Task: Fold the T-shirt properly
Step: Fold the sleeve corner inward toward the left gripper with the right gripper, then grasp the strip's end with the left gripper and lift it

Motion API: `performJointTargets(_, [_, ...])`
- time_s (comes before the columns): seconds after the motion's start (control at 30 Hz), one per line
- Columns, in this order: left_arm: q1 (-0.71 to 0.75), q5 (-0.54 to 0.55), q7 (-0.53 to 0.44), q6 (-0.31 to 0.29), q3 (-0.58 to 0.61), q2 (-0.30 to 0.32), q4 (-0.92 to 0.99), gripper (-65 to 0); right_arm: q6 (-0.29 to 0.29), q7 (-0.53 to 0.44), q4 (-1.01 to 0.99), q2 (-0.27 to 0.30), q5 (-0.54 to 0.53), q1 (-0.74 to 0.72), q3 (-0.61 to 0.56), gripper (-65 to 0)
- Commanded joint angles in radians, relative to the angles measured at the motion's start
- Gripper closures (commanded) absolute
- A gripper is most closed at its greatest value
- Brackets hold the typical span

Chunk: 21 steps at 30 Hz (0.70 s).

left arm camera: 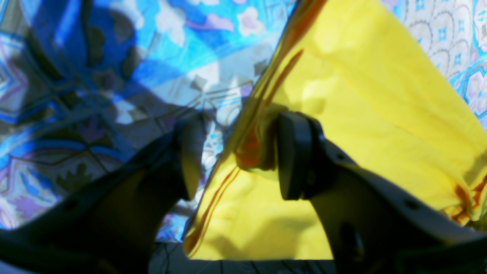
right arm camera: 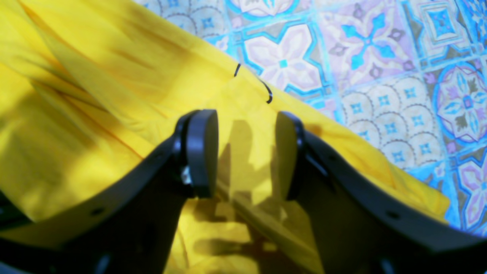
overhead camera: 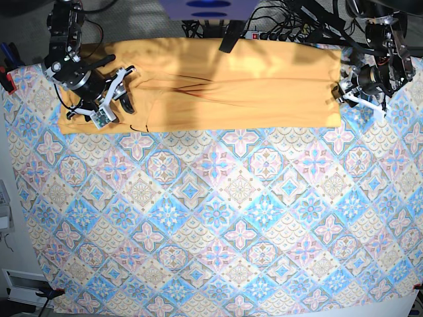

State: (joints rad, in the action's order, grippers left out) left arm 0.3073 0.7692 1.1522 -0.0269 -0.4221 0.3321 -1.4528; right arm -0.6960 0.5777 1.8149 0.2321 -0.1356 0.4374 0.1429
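while the t-shirt (overhead camera: pixel 225 86) lies as a long band across the top of the base view on the tablecloth (overhead camera: pixel 218 218), we have one gripper at each end of its long axis. our left gripper (left arm camera: pixel 243 152) has its jaws part open around a bunched edge at the right end; our right gripper (right arm camera: pixel 245 152) hovers with jaws apart over the left end.
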Motion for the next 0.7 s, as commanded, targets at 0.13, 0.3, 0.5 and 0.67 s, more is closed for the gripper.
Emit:
performJointTargets(0.13, [-0.006, 0.005, -0.007, 0.000, 0.121, 0.003, -0.004, -30.7, -0.002, -0.022, 0.016, 0.008, -0.014, -0.004, 0.007, -23.6])
performJointTargets(0.3, [0.010, 0.009, -0.007, 0.000, 0.176, 0.000, -0.009, -30.7, -0.002, -0.022, 0.018, 0.008, -0.014, -0.004, 0.007, -23.6])
performJointTargets(0.5, [0.026, 0.013, -0.007, 0.000, 0.211, 0.000, -0.027, -30.7, -0.002, -0.022, 0.018, 0.008, -0.014, -0.018, 0.004, -23.6])
performJointTargets(0.67, [0.054, 0.013, -0.007, 0.000, 0.214, 0.000, -0.099, -30.6, -0.002, -0.020, 0.016, 0.008, -0.014, -0.027, 0.002, -23.6])
